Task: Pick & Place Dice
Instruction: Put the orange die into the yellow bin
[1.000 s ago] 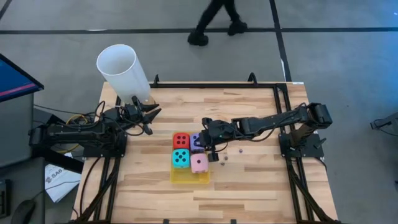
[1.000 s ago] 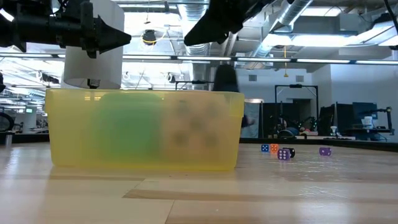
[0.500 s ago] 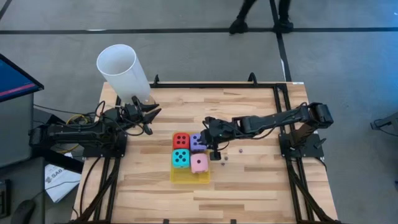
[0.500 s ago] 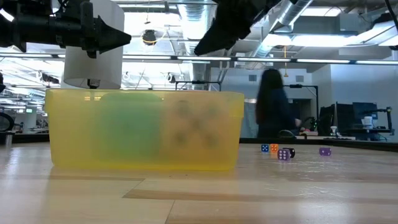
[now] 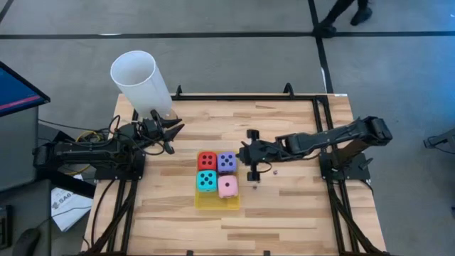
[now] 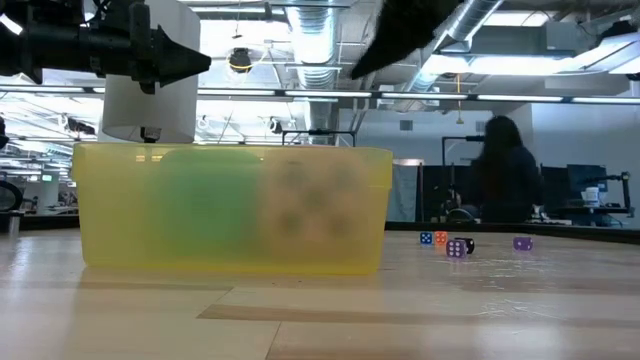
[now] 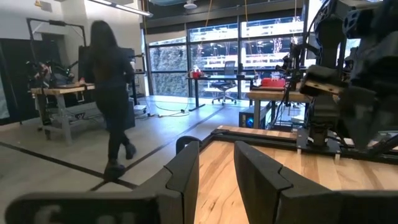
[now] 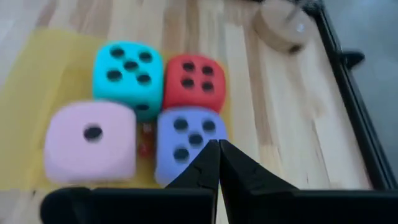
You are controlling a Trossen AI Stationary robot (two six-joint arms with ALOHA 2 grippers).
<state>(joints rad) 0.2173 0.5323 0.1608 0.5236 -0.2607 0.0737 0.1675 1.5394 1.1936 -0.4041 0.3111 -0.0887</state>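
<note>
Wooden table [image 5: 298, 206]. Yellow tray [image 5: 210, 201] — holds four dice, touching: red [image 5: 207, 161], purple [image 5: 227, 161], cyan [image 5: 206, 180], pink [image 5: 227, 187]. Right gripper [image 5: 252, 171], fingers pressed together, empty, just beside tray, above tiny dice [image 5: 274, 171]. Left gripper [image 5: 173, 139] — narrow gap, empty, near white cup [image 5: 138, 82].

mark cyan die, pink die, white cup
cyan die [image 5: 206, 180], high view, top face
pink die [image 5: 227, 187], high view, top face
white cup [image 5: 144, 87], high view, outer wall

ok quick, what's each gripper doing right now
left gripper: slightly open, empty, by the white cup
right gripper: shut, empty, beside the purple die
</note>
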